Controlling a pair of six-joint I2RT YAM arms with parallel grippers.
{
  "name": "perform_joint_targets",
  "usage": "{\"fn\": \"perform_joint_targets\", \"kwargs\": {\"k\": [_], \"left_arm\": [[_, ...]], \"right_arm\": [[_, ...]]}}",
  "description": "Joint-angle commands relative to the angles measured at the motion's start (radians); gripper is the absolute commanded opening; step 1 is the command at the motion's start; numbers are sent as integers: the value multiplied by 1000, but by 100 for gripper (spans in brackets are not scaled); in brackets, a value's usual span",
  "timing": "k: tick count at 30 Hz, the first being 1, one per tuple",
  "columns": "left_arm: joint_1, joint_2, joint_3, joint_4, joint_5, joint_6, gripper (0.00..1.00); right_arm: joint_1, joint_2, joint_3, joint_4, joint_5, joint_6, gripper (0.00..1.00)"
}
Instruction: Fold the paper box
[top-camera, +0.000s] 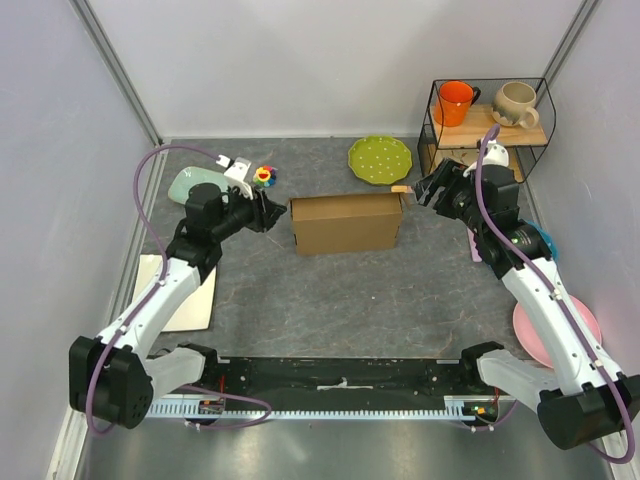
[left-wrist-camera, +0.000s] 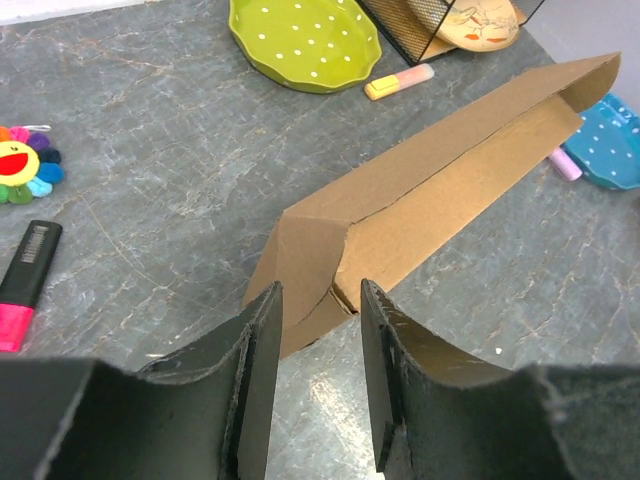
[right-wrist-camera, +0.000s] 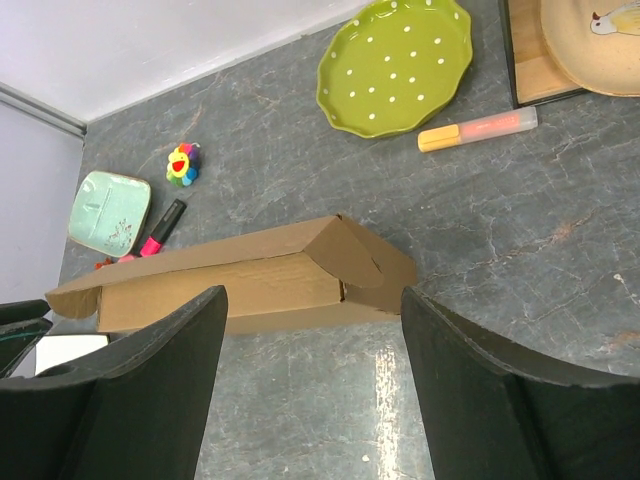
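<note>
We see the paper box (top-camera: 345, 224) lying mid-counter (top-camera: 350, 310), flanked by 2 sets of released, empty jaws: the left jaws just off its 9 o'clock end, the right jaws off its 3 o'clock end.

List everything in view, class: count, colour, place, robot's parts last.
brown corrugated cardboard box: one, brown, table centre
green dotted plate: one, green, behind box
black wire shelf: one, black, far right corner
orange mug: one, orange, shelf top, left
beige mug: one, beige, shelf top, right
rainbow flower toy: one, multicoloured, far left
mint square dish: one, mint, beside toy
pink-and-black marker: one, pink, near toy
yellow-and-peach marker: one, yellow, beside green plate
blue dotted dish: one, blue, right of box
pink plate: one, pink, near right
white flat board: one, white, near left
left arm: one, white-black, jaws open, box's left end
right arm: one, white-black, jaws open, box's right end
</note>
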Motion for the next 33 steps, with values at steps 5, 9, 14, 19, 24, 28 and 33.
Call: {"fn": "perform_joint_targets", "kwargs": {"k": [5,9,14,19,24,28,33], "left_arm": [[-20,57,72,9,-12,119,43],[-36,74,62,17,-11,134,41],[-42,98,70,-6,-26,146,35],[-48,115,78,-24,-54,163,29],[-51,120,82,-37,-74,170,23],[-56,123,87,-40,-90,173,21],[-57,126,104,-54,-101,165,22]], "right_arm": [[4,-7,-9,49,2,-14,78],[4,-10,-9,49,12,-14,78],[4,-12,-14,46,17,-16,78],[4,-18,-17,43,18,-17,78],[4,-20,-23,39,35,-28,78],[7,-27,-43,28,69,-52,79],[31,-43,-92,29,63,-103,84]]}}
